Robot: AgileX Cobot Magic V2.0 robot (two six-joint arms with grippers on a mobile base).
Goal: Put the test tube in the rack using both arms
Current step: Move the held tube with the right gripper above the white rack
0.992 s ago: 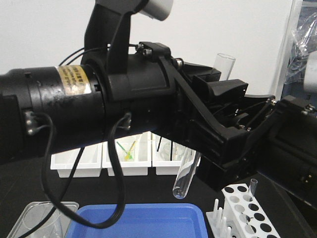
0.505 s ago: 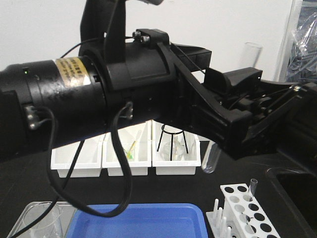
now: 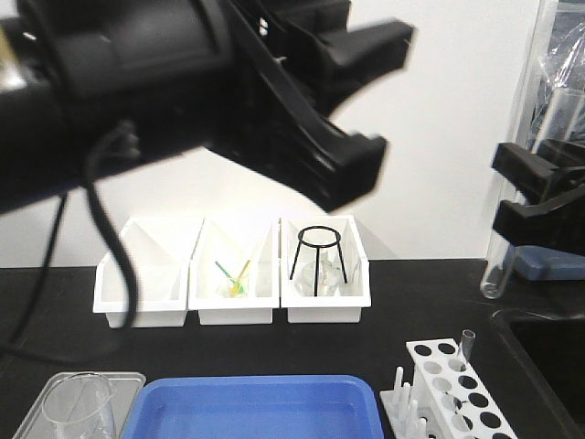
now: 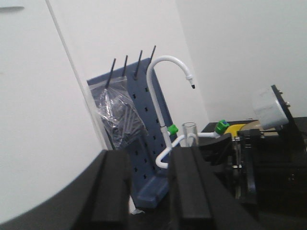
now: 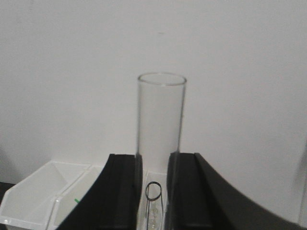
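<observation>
The test tube (image 5: 160, 115) stands upright between the fingers of my right gripper (image 5: 153, 160), which is shut on it. In the front view that gripper (image 3: 512, 192) is at the right edge, and the test tube's rounded bottom (image 3: 494, 270) hangs below it, above the black table. The white rack (image 3: 457, 389) sits lower, at the front right. My left gripper (image 3: 388, 101) is high at centre, open and holding nothing. In the left wrist view its jaws (image 4: 149, 158) stand apart, with the tube's rim (image 4: 189, 128) seen beyond them.
Three white bins (image 3: 233, 274) line the back; the right one holds a black wire stand (image 3: 320, 261). A blue tray (image 3: 256, 407) and a glass beaker (image 3: 82, 412) sit at the front. A short tube (image 3: 468, 346) stands in the rack. A blue pegboard (image 4: 139, 120) and white faucet (image 4: 168, 72) are further off.
My left gripper has let go of the test tube and pulled up and to the left. My right gripper has carried the tube to the right, now upright.
</observation>
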